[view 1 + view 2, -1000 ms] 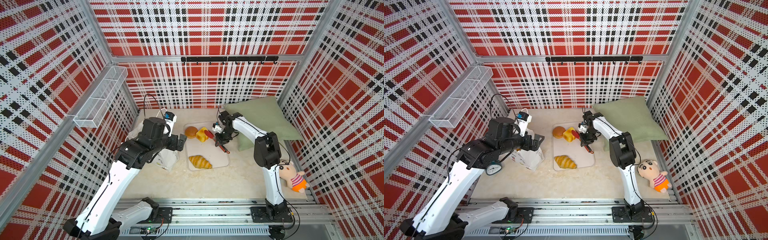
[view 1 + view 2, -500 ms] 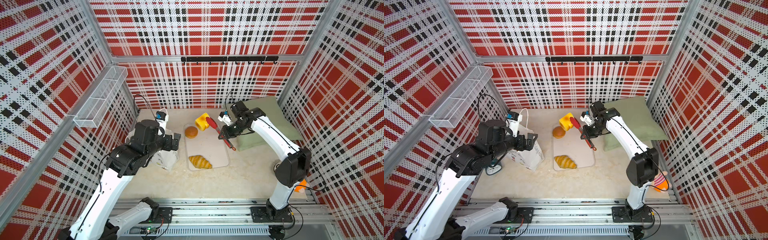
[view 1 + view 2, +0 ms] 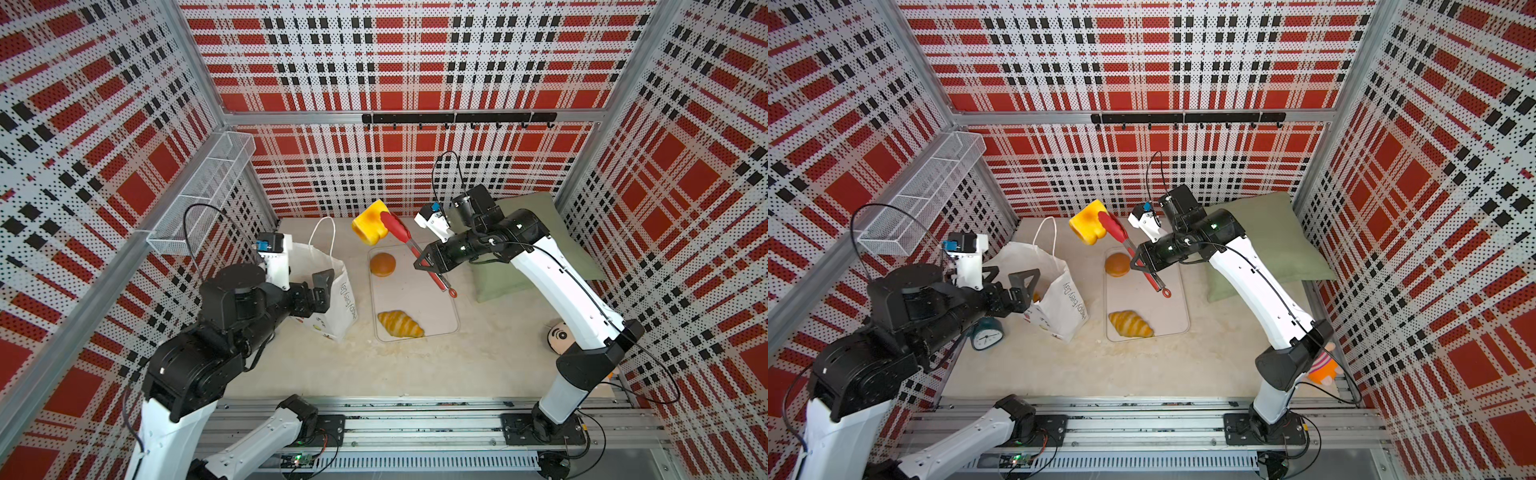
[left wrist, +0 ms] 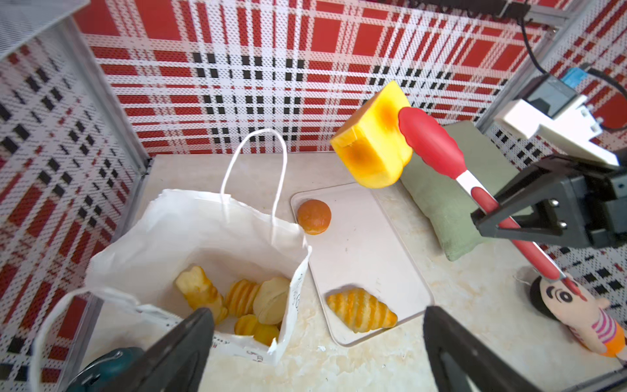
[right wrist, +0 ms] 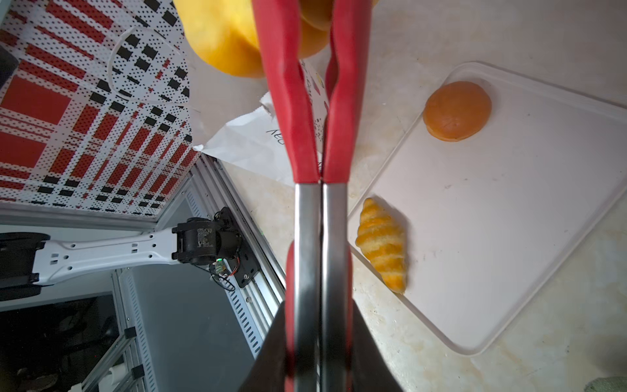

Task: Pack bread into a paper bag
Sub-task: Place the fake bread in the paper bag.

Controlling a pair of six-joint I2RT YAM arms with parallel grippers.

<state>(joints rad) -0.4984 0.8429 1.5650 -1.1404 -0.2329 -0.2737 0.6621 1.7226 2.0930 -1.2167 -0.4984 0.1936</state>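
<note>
Nearest the rail, on the beige table (image 3: 415, 365), the croissant (image 3: 400, 324) lies on the near end of the white tray (image 3: 419, 299), close to its near left corner. Out past the tray's right side, a small doll (image 4: 590, 315) lies on the table.

Just beside the tray's left long edge stands the paper bag (image 3: 336, 295), upright with its mouth open and one cord handle standing up. Several pale and golden breads (image 4: 237, 298) lie at its bottom (four or so, though overlap makes the count unsure). The left gripper (image 3: 1007, 277) hovers over the bag, toward the rail, jaws spread wide and empty; whether a finger touches the paper rim I cannot tell. A teal clock (image 3: 986, 334) sits on the table beyond the bag from the tray.

Farther along the tray, the round bun (image 3: 382, 264) rests at its far left corner. Above the tray's far end, the right gripper (image 3: 426, 261) is clamped narrowly on the handles of the red-tipped tongs (image 3: 399, 230). The tongs' tips pinch the yellow toast (image 3: 370, 227), raised in the air over the tray's far left corner, toward the bag.

Beyond the tray's far right corner lies the green cushion (image 3: 1275, 237).
</note>
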